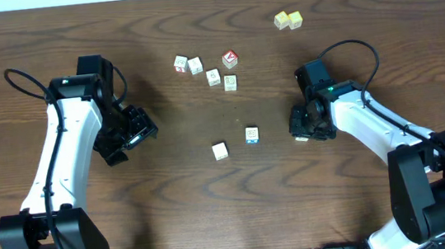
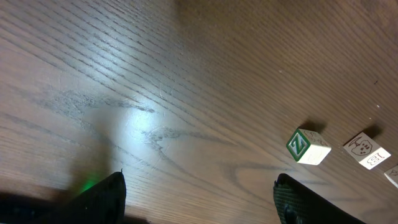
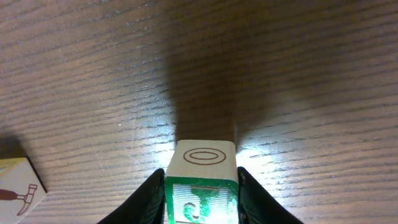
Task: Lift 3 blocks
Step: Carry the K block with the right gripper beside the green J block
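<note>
**Grip on one block at the right, two blocks loose mid-table**

Overhead: I see the left gripper [image 1: 128, 136] hanging over the dark wooden table [image 1: 46, 27] at the left, well apart from every block; the right gripper [image 1: 305, 124] is low at the right. The cream block [image 1: 220, 150] and the blue-marked block [image 1: 252, 135] lie loose between the arms, near each other but not touching; the blue-marked one is nearer the right gripper. Farther back sits a cluster of pale cubes [image 1: 213, 77] with the red-faced cube [image 1: 230, 58] beside it; two pale-yellow cubes [image 1: 288, 20] touch each other near the far edge.

Left wrist: the left fingers [image 2: 106, 199] stand wide apart at the bottom edge, with only bare wood between them; a Z cube [image 2: 308, 146], green face with a white letter, rests on the table off to the right, and a pale cube with a line drawing [image 2: 367, 151] sits just past it; I cannot match either to the overhead cubes.

Right wrist: the green-lettered block [image 3: 200, 180] sits between the right fingers [image 3: 146, 199], both pressed to its sides; its top face is cream with an oval ring; I cannot tell whether it has left the wood. A hammer-picture cube [image 3: 18, 186] lies apart at lower left.
</note>
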`<state>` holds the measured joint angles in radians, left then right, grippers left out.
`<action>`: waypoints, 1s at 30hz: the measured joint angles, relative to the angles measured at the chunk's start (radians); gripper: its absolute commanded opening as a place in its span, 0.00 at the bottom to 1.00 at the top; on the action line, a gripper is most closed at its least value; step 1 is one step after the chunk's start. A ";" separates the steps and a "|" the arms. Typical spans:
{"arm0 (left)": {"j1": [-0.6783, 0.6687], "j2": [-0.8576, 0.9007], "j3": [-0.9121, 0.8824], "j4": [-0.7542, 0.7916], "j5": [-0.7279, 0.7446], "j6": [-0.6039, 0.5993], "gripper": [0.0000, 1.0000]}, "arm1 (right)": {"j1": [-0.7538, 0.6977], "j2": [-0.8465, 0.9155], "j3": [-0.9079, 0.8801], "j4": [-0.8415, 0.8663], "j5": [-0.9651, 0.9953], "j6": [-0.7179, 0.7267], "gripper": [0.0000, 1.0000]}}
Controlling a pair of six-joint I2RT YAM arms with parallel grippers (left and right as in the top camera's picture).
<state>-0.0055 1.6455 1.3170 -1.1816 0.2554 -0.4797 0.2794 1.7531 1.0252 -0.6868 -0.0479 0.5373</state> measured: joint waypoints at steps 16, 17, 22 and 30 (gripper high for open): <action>0.000 0.000 0.000 0.000 0.000 0.000 0.76 | 0.090 0.000 -0.001 0.120 -0.124 -0.051 0.26; 0.000 0.000 0.000 0.000 0.000 0.000 0.76 | 0.111 0.000 -0.001 0.124 -0.115 -0.053 0.26; 0.000 0.000 0.000 0.000 0.000 0.000 0.77 | 0.170 0.000 -0.001 0.136 -0.067 -0.053 0.26; 0.000 0.000 0.000 0.000 0.000 0.000 0.77 | 0.203 0.000 -0.001 0.155 -0.047 -0.052 0.25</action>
<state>-0.0055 1.6455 1.3170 -1.1820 0.2554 -0.4793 0.4820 1.7531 1.0245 -0.5320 -0.0948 0.4850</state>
